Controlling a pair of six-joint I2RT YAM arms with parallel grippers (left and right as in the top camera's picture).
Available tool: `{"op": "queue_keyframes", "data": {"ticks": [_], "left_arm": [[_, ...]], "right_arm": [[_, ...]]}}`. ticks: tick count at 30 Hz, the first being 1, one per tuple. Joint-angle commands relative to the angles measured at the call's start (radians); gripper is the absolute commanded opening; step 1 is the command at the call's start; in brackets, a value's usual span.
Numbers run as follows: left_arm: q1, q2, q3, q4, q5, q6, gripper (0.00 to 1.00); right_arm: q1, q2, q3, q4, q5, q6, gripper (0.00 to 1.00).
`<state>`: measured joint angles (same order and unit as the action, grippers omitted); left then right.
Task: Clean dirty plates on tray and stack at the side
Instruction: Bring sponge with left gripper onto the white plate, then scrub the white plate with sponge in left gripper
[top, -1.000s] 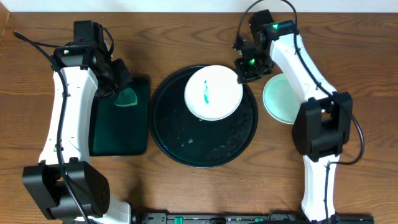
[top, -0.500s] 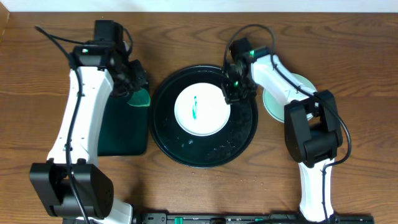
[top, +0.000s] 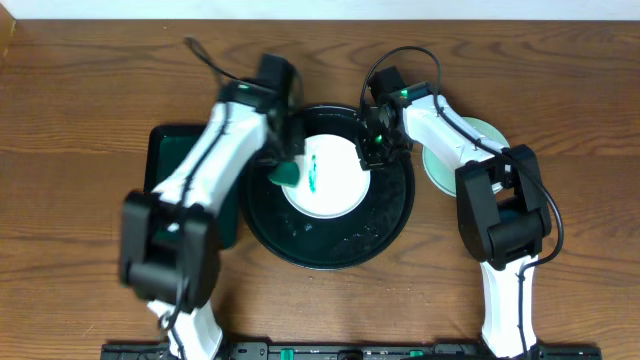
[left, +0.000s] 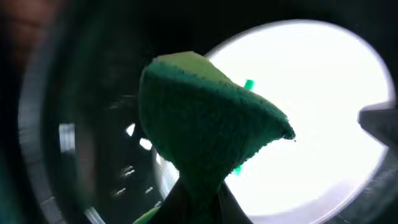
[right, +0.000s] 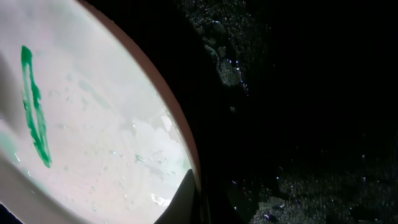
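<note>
A round black tray (top: 300, 250) is sitting mid-table on brown wood (top: 80, 100), holding one white plate (top: 335, 188) that is carrying a short teal smear (right: 34, 106) near its centre. A second plate (top: 445, 165) is lying on the bare wood just right of the tray, partly hidden under the right arm, while a dark rectangular tray (top: 165, 150) is lying to the left, partly covered by the left arm. The left gripper (top: 284, 162) is reaching in with its fingers clamped on a green sponge (left: 205, 124) over the plate's left edge, beside the smear, and the right gripper (top: 371, 152) is pinching the plate's right rim between its fingers.
</note>
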<state>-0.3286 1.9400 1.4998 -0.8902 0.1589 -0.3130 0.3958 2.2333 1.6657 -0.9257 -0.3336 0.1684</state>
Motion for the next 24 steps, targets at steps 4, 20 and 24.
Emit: {"op": "queue_keyframes", "data": {"ticks": [4, 20, 24], "left_arm": [[-0.086, 0.142, -0.010, 0.047, 0.018, -0.058, 0.07], [-0.090, 0.174, -0.006, 0.255, -0.080, -0.129, 0.07], [-0.091, 0.171, 0.008, 0.169, -0.183, -0.210, 0.07]], "right_arm": [[0.010, 0.000, -0.021, -0.006, 0.007, 0.011, 0.01], [0.011, 0.000, -0.021, -0.005, 0.003, 0.011, 0.01], [0.011, 0.000, -0.021, -0.004, 0.004, 0.011, 0.01]]}}
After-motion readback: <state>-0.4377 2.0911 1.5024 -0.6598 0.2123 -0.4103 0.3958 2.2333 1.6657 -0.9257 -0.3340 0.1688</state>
